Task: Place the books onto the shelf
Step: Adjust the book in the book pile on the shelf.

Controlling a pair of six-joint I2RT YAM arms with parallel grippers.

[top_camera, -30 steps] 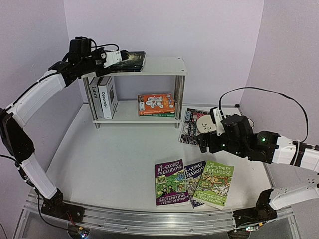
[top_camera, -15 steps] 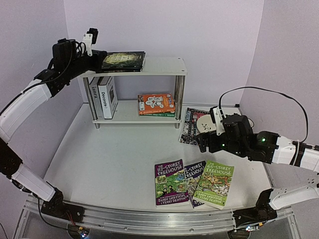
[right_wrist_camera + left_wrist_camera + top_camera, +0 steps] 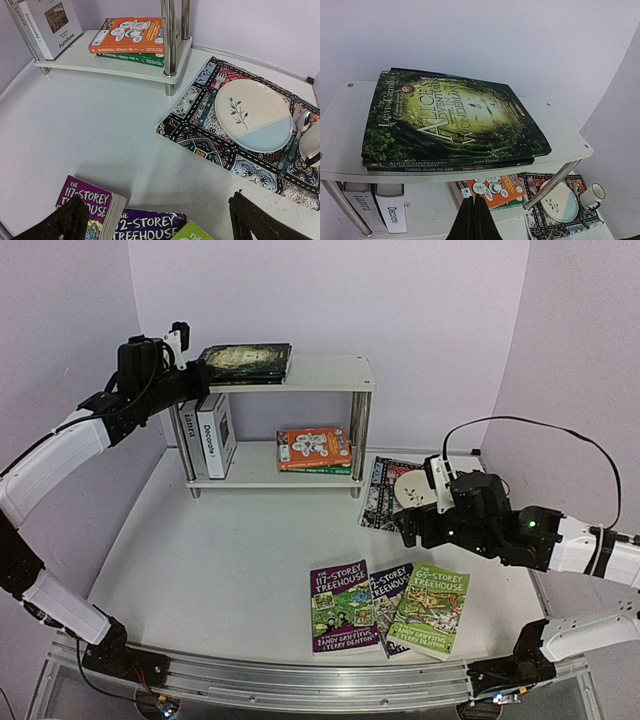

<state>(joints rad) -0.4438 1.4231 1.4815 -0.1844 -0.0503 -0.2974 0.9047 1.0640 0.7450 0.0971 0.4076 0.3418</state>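
The white two-tier shelf (image 3: pixel 330 372) stands at the back. Two dark books (image 3: pixel 247 362) lie stacked on its top board, the Alice cover (image 3: pixel 450 117) uppermost. Two white hardbacks (image 3: pixel 210 433) stand on the lower board, beside an orange paperback (image 3: pixel 314 447) lying on a green one. Three Treehouse books lie on the table: purple (image 3: pixel 342 606), dark blue (image 3: pixel 392 588) and green (image 3: pixel 430 611). My left gripper (image 3: pixel 473 199) is shut and empty, at the shelf's left end just off the dark stack. My right gripper (image 3: pixel 157 220) hangs open above the table behind the Treehouse books.
A patterned mat (image 3: pixel 378 495) lies right of the shelf with a plate (image 3: pixel 252 114), cutlery and a mug (image 3: pixel 594 195) on it. Chrome posts (image 3: pixel 169 45) hold the shelf boards. Purple walls close in on three sides.
My left gripper let go of the dark book on the top board, drew back to the left and shut, then edged back toward the shelf's end. The right arm stayed put.
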